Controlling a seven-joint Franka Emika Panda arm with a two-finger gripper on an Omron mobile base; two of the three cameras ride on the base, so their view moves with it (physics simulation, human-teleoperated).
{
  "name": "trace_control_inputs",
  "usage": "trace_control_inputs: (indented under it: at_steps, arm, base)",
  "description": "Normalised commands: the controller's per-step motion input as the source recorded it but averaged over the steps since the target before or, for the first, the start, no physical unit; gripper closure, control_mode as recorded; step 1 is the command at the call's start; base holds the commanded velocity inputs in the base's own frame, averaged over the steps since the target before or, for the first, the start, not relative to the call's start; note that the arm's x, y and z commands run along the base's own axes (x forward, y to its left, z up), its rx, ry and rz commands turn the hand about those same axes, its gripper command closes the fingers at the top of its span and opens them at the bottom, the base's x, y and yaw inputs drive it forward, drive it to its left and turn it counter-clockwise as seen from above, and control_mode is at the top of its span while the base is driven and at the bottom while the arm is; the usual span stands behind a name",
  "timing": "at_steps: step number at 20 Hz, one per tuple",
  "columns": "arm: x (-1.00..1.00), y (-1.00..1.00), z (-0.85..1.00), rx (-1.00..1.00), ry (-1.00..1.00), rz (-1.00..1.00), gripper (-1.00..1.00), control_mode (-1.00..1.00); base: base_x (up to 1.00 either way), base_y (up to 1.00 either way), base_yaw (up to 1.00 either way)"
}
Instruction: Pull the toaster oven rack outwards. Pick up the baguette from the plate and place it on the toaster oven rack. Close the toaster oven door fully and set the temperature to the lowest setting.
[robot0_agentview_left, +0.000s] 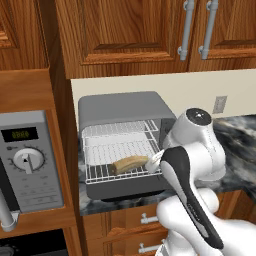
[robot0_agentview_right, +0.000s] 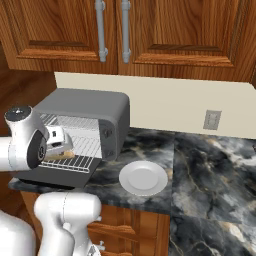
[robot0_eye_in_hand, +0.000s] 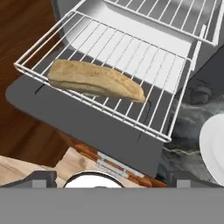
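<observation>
On the pulled-out toaster oven rack (robot0_eye_in_hand: 131, 57) sits the baguette (robot0_eye_in_hand: 94, 81), lying near the front edge, ends across the wires. My gripper (robot0_eye_in_hand: 109, 177) is spread wide, empty, above the rack's front. Toaster oven door (robot0_eye_in_hand: 87, 127) is dropped flat under the rack. Plate (robot0_agentview_right: 143, 178) bare on the counter (robot0_agentview_right: 210, 165), just right of the toaster oven (robot0_agentview_right: 85, 107).

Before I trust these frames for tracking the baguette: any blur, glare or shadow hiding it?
Hand view: baguette sharp and evenly lit on the rack, no glare. Left base view: clear, the arm just beside it. Right base view: mostly hidden behind the arm.
</observation>
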Motion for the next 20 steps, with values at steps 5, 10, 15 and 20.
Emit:
trace_control_inputs:
  at_steps: [5,10,15,20]
  arm:
    - [0.50,-0.36,-0.36,0.22,0.11,-0.01,-1.00,-1.00]
    - [0.34,-0.22,-0.25,0.20,0.36,0.01,-1.00,-1.00]
    - [0.32,-0.05,-0.16,0.15,0.46,0.00,-1.00,-1.00]
    - [0.51,0.11,-0.51,0.03,0.31,-0.07,-1.00,-1.00]
  base:
    - [0.00,0.00,0.00]
    - [0.00,0.00,0.00]
    - [0.00,0.00,0.00]
    - [0.00,0.00,0.00]
